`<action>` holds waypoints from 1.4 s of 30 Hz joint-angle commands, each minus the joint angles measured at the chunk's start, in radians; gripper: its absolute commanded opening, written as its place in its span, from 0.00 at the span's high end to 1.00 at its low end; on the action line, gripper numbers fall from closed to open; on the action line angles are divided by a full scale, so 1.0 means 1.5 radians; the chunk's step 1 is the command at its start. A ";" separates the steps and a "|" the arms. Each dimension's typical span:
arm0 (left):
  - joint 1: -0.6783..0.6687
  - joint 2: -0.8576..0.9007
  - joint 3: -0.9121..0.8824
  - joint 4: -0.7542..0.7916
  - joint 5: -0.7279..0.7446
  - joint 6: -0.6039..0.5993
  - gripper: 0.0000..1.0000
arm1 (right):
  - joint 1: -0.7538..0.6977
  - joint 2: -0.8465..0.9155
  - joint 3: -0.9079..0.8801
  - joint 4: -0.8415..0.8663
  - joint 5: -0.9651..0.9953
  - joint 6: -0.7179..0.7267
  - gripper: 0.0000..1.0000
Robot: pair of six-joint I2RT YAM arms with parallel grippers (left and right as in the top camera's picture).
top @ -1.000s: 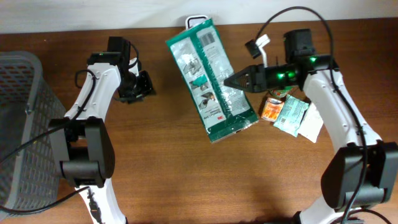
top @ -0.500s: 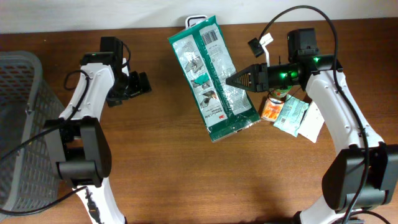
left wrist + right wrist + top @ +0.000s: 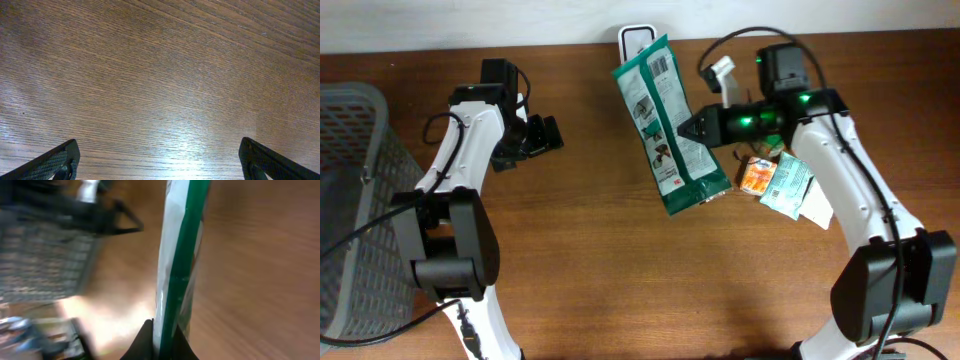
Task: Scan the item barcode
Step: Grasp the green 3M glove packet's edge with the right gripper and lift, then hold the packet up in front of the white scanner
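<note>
Right tool (image 3: 686, 130): closed on the right edge of the green packet (image 3: 665, 150), pinching it at about mid-length.
Left tool (image 3: 545, 135): wide open and empty, over bare bench (image 3: 600, 280), well apart from the packet.
Packet: seems lifted off the bench and tilted, its top end just in front of the white device (image 3: 637, 40) at the back edge, which we take for the scanner.
Step in hand: we judge that we are presenting the barcode (image 3: 661, 64).
Doing it well: we should turn the wrist slowly until the barcode end faces the device squarely, with the film flat and the grip firm.
Risk: the thin packet could sag or glare.
Writing: besides the barcode stripes, printed text, pictures and a small red 3M logo show.
</note>
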 commanded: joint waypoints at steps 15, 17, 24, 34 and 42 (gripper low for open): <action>0.001 -0.010 0.008 -0.001 -0.010 0.003 0.01 | 0.251 0.124 0.066 0.480 1.029 -0.568 0.96; 0.001 -0.010 0.008 -0.001 -0.010 0.003 0.01 | 0.254 0.171 0.066 0.559 1.057 -0.673 0.96; 0.001 -0.010 0.008 -0.001 -0.010 0.003 0.01 | 0.237 0.340 0.066 0.882 1.100 -0.953 0.96; 0.001 -0.010 0.008 -0.001 -0.010 0.003 0.01 | 0.224 0.381 0.066 0.950 1.114 -0.980 0.96; 0.001 -0.010 0.008 -0.001 -0.010 0.003 0.01 | 0.207 0.381 0.066 1.040 1.133 -0.984 0.96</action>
